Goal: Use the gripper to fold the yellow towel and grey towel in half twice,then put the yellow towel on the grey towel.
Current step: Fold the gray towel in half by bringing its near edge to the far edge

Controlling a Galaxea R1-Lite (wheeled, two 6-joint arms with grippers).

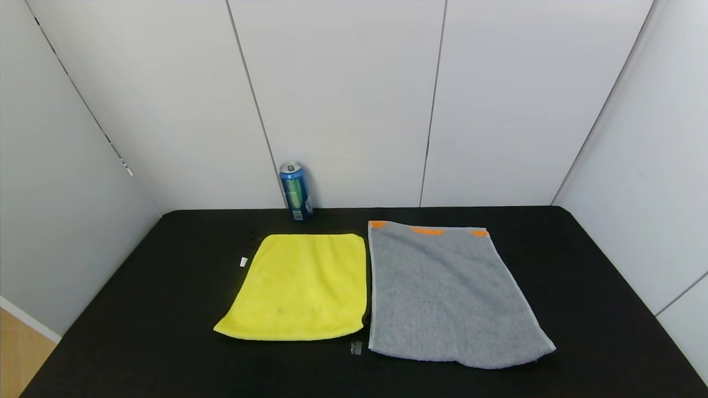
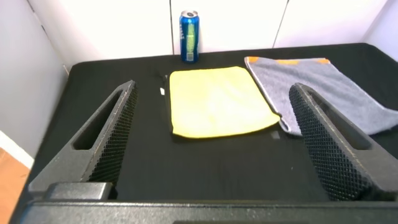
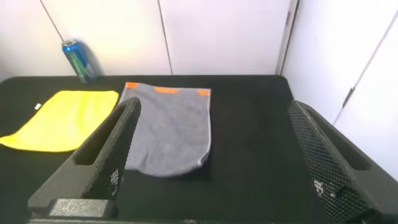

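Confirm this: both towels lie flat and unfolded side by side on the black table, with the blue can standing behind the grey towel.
Not quite. The blue can stands behind the yellow towel, not the grey towel, as the head view shows. The rest holds: both towels lie flat and unfolded side by side on the black table.

black table [image 1: 138, 309] with two flat cloths side by side at centre: yellow towel [image 1: 301, 287] on the robot's left, grey towel [image 1: 448, 293] on its right, edges nearly touching, so no gap for a finger between them. wide bare table lies outside each cloth and along the near edge. only upright obstacle: blue can [image 1: 296, 190] at the far edge, just behind the yellow towel's far side. white wall panels [image 1: 343, 99] close the back and both sides.
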